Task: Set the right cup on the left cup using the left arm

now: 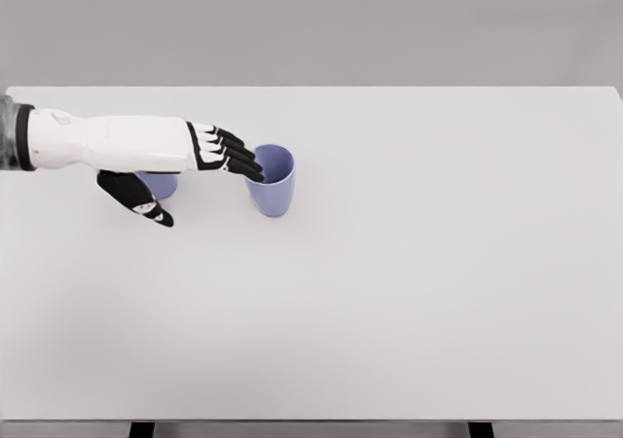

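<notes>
From the head view, the left hand point(209, 151) is reaching from the left with fingers stretched and open, holding nothing; its fingertips point(255, 170) are touching the rim of the right cup point(273, 187), standing upright on the desk point(409, 263). The left cup point(161, 185) is sitting mostly hidden under the hand, near the thumb.

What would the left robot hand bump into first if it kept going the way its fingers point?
The left robot hand points right, and its fingertips are already at the rim of the right blue cup, so it would probably hit that cup first. Depth is hard to judge.
</notes>
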`<state>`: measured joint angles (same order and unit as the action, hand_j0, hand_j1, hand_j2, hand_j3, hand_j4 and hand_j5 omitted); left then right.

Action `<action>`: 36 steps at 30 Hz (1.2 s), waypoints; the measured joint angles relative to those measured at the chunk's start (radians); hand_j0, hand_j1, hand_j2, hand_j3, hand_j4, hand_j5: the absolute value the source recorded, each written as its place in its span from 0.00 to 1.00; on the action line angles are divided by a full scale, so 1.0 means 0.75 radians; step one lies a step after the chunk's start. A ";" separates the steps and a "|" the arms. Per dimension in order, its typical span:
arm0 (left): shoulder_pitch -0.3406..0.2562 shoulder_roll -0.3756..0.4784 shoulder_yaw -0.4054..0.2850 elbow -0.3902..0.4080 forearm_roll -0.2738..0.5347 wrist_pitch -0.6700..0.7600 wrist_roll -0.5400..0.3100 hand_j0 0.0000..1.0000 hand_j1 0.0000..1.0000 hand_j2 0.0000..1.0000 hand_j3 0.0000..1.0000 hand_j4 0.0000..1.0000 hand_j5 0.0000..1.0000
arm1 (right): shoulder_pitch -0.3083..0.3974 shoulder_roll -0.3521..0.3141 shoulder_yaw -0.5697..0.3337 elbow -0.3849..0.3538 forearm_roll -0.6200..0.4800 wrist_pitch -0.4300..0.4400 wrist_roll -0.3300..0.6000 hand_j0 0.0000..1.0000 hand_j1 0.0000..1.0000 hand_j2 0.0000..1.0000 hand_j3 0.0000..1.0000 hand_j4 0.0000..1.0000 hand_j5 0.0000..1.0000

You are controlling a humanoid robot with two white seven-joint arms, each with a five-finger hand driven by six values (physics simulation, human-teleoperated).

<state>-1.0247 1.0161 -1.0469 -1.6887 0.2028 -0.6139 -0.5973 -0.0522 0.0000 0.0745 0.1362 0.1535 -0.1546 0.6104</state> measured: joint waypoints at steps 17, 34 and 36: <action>-0.200 -0.159 -0.057 0.186 -0.025 0.001 0.002 1.00 1.00 1.00 1.00 1.00 1.00 | 0.037 0.000 -0.003 0.000 -0.002 0.004 0.000 1.00 1.00 1.00 1.00 1.00 1.00; -0.209 -0.412 -0.240 0.547 -0.077 0.000 0.075 1.00 1.00 1.00 1.00 1.00 1.00 | 0.037 0.000 -0.003 0.000 -0.002 0.004 0.000 1.00 1.00 1.00 1.00 1.00 1.00; -0.196 -0.421 -0.242 0.571 -0.114 0.000 0.115 1.00 1.00 1.00 1.00 1.00 1.00 | 0.037 0.000 -0.003 0.000 -0.002 0.004 0.000 1.00 1.00 1.00 1.00 1.00 1.00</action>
<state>-1.1720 0.7000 -1.2285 -1.2606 0.1172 -0.6137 -0.5114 -0.0245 0.0000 0.0722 0.1363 0.1521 -0.1512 0.6104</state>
